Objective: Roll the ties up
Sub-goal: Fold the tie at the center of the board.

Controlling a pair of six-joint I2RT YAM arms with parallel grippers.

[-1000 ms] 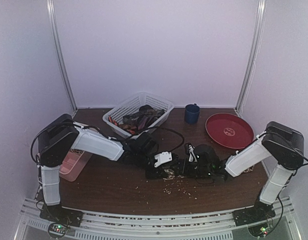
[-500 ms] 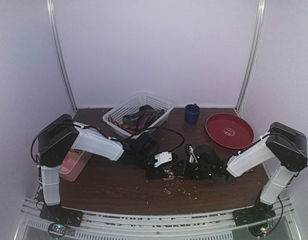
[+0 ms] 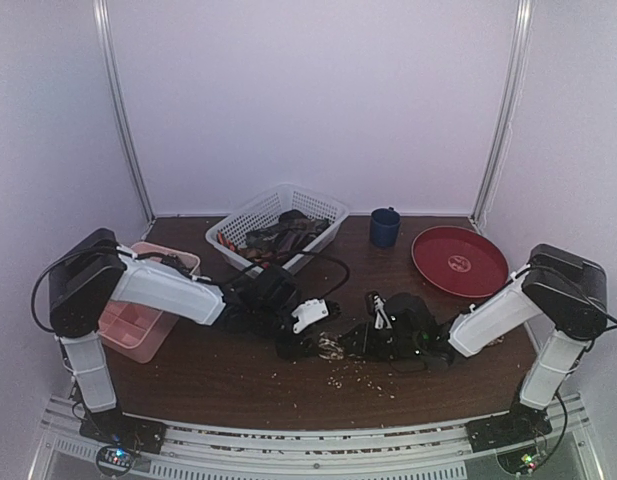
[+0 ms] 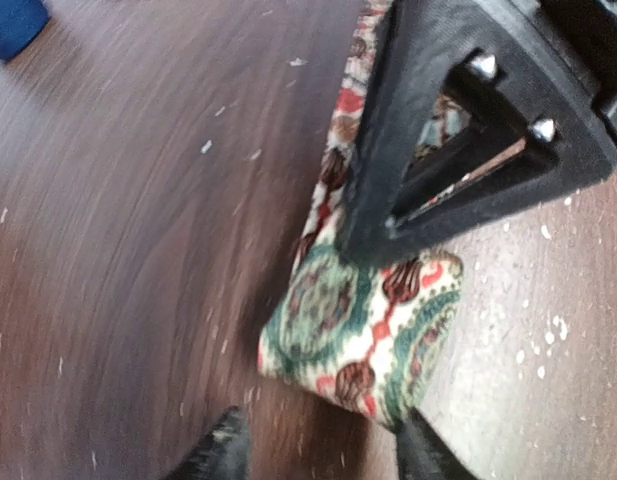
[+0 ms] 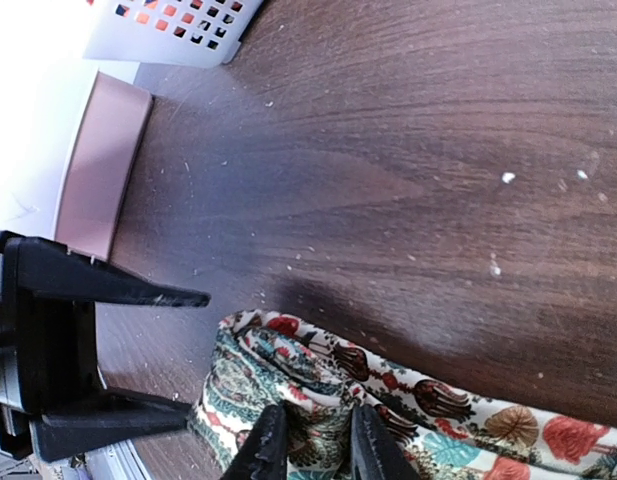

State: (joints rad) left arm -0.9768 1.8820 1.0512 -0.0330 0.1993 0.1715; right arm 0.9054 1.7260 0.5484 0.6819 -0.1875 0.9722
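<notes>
1. Left arm (image 3: pixel 163 290): shoulder link raised at the left, forearm stretched low toward the middle.
2. Left gripper (image 4: pixel 323 448): fingers spread well apart, nothing between the tips.
3. Right arm (image 3: pixel 498 315): elbow high at the right, forearm slanting down toward the middle.
4. Right gripper (image 5: pixel 313 440): fingers drawn close together, pinching a fold of the tie (image 5: pixel 288 385).
5. The grippers face each other, tips near.

The tie (image 3: pixel 333 347) lies on the table (image 3: pixel 218 372), before the basket (image 3: pixel 244 214).
</notes>
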